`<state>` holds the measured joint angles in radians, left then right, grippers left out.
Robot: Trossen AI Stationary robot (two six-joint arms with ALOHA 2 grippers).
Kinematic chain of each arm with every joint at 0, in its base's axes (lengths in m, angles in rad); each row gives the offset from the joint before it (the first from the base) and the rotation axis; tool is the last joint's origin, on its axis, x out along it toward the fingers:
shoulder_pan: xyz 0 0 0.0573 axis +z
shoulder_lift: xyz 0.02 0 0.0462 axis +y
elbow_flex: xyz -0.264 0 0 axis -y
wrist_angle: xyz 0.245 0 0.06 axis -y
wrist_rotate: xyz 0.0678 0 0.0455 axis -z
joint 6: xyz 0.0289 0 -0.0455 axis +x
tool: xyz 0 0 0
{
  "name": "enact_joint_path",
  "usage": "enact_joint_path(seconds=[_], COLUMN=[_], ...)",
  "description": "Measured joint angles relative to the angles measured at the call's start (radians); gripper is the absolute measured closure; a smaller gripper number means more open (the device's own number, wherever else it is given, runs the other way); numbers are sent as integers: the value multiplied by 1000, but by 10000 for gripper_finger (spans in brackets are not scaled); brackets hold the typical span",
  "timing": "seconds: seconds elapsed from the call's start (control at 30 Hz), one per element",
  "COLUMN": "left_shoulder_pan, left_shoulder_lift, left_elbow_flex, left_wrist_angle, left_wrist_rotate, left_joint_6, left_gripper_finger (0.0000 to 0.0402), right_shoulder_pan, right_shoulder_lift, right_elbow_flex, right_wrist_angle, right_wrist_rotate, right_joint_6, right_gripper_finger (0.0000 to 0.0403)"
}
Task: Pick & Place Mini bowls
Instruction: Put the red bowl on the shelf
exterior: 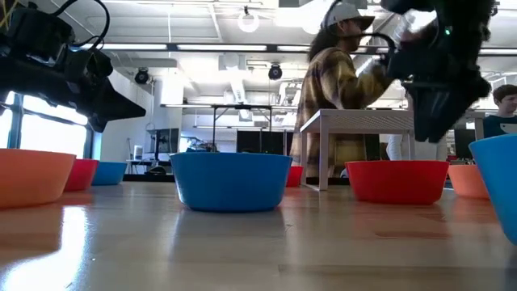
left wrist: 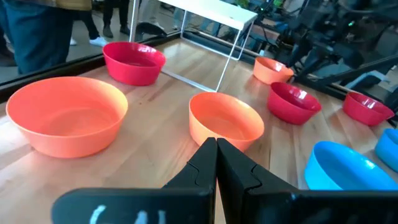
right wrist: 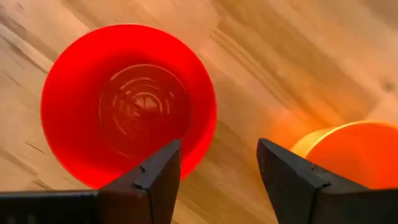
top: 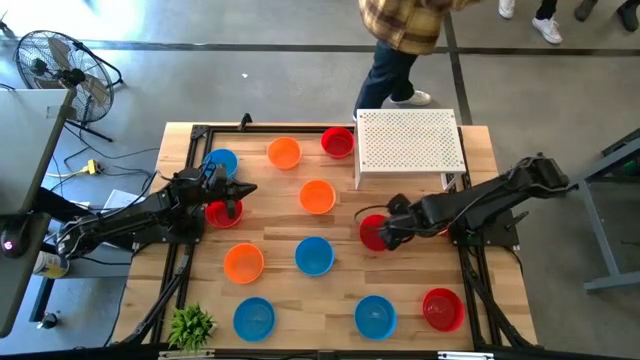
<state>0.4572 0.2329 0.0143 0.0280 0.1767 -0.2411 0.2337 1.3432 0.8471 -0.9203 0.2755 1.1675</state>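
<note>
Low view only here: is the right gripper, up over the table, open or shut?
Observer: Open. The right wrist view shows the right gripper with its fingers spread and nothing held between them.
Operator: Where is the red bowl relative to it?
Observer: The red bowl sits on the table below, mostly to one side of the gap, with its rim under one finger.
Operator: What is the left arm doing?
Observer: The left gripper is shut and empty. In the high view it hangs over a second red bowl on the left half of the table.
</note>
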Motion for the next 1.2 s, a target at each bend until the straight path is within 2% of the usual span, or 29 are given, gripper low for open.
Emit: enact_joint_path(seconds=[0.2,0.33,0.53,0.73,0.93,1.2], left_shoulder_pan=[0,0,0,0,0,0], left_shoulder_lift=[1,1,1,0,0,1], left_elbow_flex=[0,0,0,10,17,19], left_wrist_angle=[0,-1,4,25,37,50], left_wrist_rotate=[-3,1,-19,2,27,-51], left_joint_6=[0,0,12,208,297,317], left_gripper_finger=[401,401,401,401,401,401], right_shoulder_pan=[-93,-165,-210,-214,-214,-214], right_shoulder_lift=[-100,-91,-67,-66,-68,-73], right_elbow_flex=[-205,-264,-268,-268,-259,-112], right_wrist_angle=[321,379,449,456,457,394], right_wrist_rotate=[-94,-154,-189,-193,-249,-320], right_joint_6=[-17,-47,-156,-207,-208,-260], right_gripper_finger=[225,247,307,393,390,399])
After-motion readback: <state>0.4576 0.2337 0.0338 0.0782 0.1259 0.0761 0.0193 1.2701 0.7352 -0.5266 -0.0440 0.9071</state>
